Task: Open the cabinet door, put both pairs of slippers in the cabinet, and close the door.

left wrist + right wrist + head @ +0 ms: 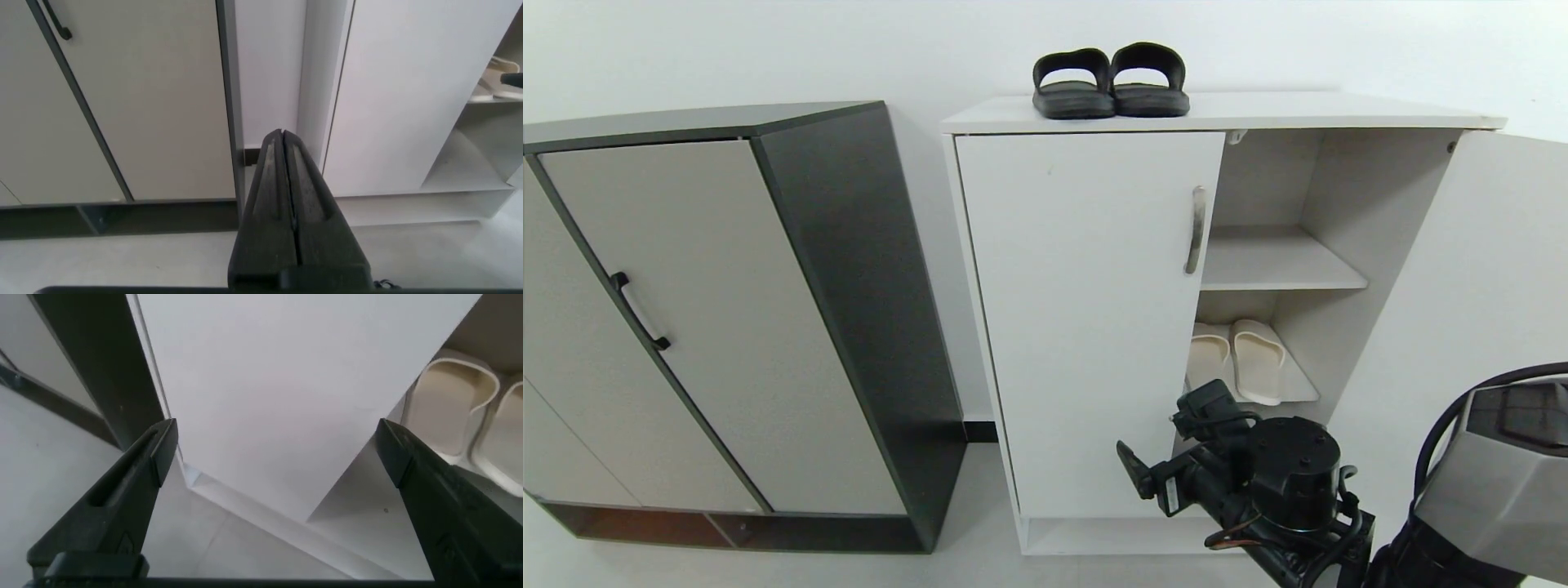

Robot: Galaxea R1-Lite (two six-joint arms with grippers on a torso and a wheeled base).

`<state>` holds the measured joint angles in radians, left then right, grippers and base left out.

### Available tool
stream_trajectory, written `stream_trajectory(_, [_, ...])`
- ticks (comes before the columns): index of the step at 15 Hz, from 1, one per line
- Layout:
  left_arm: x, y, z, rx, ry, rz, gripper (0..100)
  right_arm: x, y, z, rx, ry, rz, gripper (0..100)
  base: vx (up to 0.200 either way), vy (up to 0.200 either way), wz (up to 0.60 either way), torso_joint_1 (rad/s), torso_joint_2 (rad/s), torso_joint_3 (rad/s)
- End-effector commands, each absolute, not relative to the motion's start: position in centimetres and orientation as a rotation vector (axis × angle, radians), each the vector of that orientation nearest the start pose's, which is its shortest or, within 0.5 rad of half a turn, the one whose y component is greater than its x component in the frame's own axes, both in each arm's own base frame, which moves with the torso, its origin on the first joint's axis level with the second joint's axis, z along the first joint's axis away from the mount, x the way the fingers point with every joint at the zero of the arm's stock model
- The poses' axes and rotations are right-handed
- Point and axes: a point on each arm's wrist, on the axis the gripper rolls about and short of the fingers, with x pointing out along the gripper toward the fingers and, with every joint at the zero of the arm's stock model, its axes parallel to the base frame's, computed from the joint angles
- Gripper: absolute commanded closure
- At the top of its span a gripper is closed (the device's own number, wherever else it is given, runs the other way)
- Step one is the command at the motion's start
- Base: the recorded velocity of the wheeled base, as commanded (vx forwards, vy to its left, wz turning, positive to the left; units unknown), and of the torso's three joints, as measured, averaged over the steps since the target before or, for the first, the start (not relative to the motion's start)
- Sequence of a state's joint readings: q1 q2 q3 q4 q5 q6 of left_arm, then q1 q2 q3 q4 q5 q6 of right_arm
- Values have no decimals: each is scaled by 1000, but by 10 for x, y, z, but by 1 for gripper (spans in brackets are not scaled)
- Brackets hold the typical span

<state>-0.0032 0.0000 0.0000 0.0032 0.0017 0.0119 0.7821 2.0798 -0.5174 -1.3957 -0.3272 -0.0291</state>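
A pair of black slippers [1111, 82] stands on top of the white cabinet [1086, 327]. The cabinet's right door [1486, 269] is swung wide open and its left door is closed. A pair of cream slippers [1241, 359] lies side by side on the lower shelf inside, seen also in the right wrist view as the cream slippers [449, 392]. My right gripper [1156, 433] hovers low in front of the closed left door, just outside the opening; it is open and holds nothing [276, 437]. My left gripper [282, 139] is shut and empty, facing the gap between the two cabinets.
A dark grey cabinet [727, 310] with a pale door and black handle stands to the left of the white one, a narrow gap between them. The white cabinet's upper shelf [1274, 261] is bare. Pale floor runs in front.
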Motion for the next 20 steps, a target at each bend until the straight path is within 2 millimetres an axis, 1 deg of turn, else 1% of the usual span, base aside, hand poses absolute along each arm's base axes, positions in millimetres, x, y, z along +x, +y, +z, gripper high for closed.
stream_trajectory(1, [-23, 0, 75, 12, 5, 0, 100, 234, 222, 69, -118, 138, 461, 0, 0, 0, 0, 0, 0, 0])
stream_trajectory(5, [-23, 0, 75, 15, 5, -2, 100, 233, 223, 69, -115, 131, 463, 0, 0, 0, 0, 13, -163, -271])
stream_trajectory(9, [-23, 0, 75, 15, 5, -6, 100, 231, 221, 68, -113, 129, 491, 0, 0, 0, 0, 56, -516, -360])
stream_trajectory(20, [-23, 0, 75, 14, 5, -8, 100, 230, 220, 68, -119, 125, 491, 0, 0, 0, 0, 146, -475, -327])
